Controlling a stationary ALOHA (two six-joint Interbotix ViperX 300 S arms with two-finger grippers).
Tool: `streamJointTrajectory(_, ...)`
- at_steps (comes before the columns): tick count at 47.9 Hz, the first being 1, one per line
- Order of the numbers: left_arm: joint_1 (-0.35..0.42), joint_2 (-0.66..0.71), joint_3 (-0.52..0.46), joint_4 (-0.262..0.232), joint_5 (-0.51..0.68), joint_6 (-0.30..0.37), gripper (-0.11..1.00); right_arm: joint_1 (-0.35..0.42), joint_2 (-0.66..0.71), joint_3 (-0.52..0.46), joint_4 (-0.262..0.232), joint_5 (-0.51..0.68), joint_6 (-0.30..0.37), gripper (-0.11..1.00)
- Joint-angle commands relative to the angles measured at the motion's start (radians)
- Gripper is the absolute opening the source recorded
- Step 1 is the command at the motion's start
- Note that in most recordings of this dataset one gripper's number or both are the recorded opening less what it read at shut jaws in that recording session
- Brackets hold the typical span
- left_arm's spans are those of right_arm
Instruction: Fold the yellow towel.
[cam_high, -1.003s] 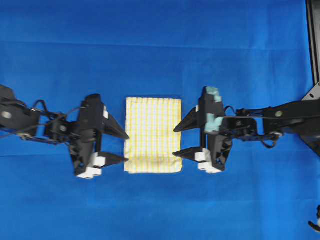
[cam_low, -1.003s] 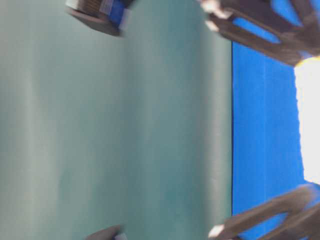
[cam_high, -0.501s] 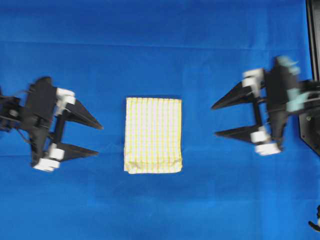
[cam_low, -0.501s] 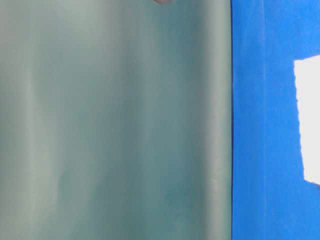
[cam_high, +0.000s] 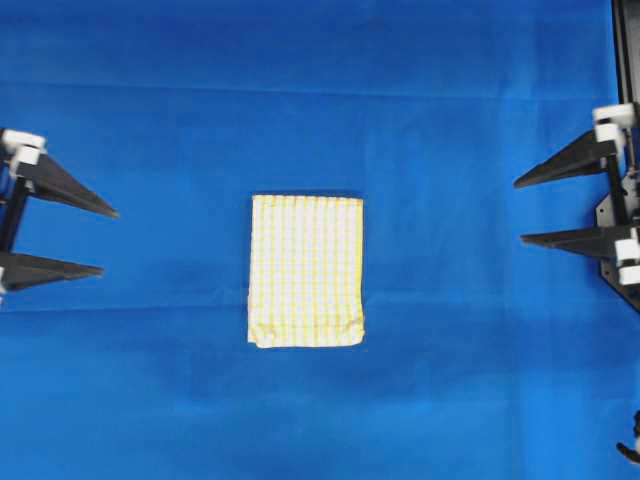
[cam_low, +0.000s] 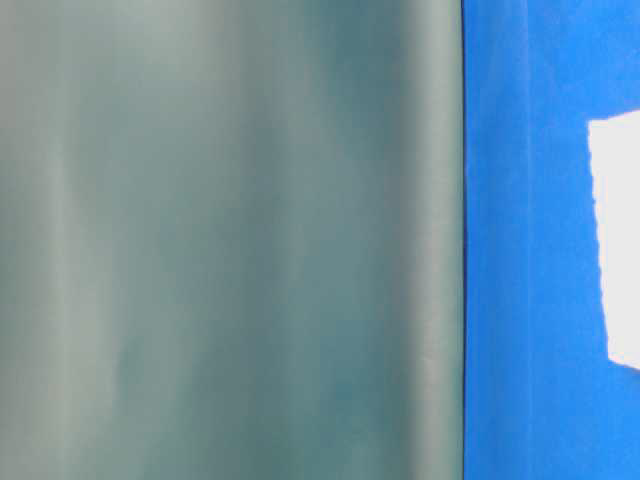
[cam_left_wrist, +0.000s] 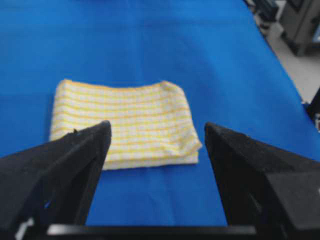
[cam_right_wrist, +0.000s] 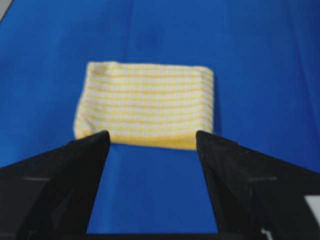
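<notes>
Both tools (empty, spread wide) well apart from folded yellow towel.

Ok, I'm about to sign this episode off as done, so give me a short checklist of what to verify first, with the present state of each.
1. White and yellow checked woven towel folded into a compact rectangle: ok.
2. Towel lying flat on the blue table cover: ok.
3. Left end effector open, holding nothing: ok.
4. Right end effector open, holding nothing: ok.
5. Both end effectors clear of the towel: ok.
6. Layer edges aligned underneath: cannot tell.
</notes>
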Motion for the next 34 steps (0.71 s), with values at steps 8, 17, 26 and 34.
streamJointTrajectory(8, 0.067, -0.147, 0.078, 0.003, 0.035, 0.012, 0.7, -0.018, -0.138, 0.081, -0.006, 0.005, 0.002, 0.71)
streamJointTrajectory(17, 0.106, -0.216, 0.13, 0.003, 0.038, 0.043, 0.68, -0.02, -0.152, 0.094, -0.006, -0.003, 0.002, 0.71)
streamJointTrajectory(26, 0.115, -0.224, 0.143, 0.003, 0.041, 0.066, 0.68, -0.02, -0.117, 0.112, -0.006, -0.04, 0.002, 0.71)
streamJointTrajectory(34, 0.117, -0.225, 0.143, 0.003, 0.064, 0.069, 0.68, -0.026, -0.107, 0.118, -0.006, -0.058, 0.002, 0.71)
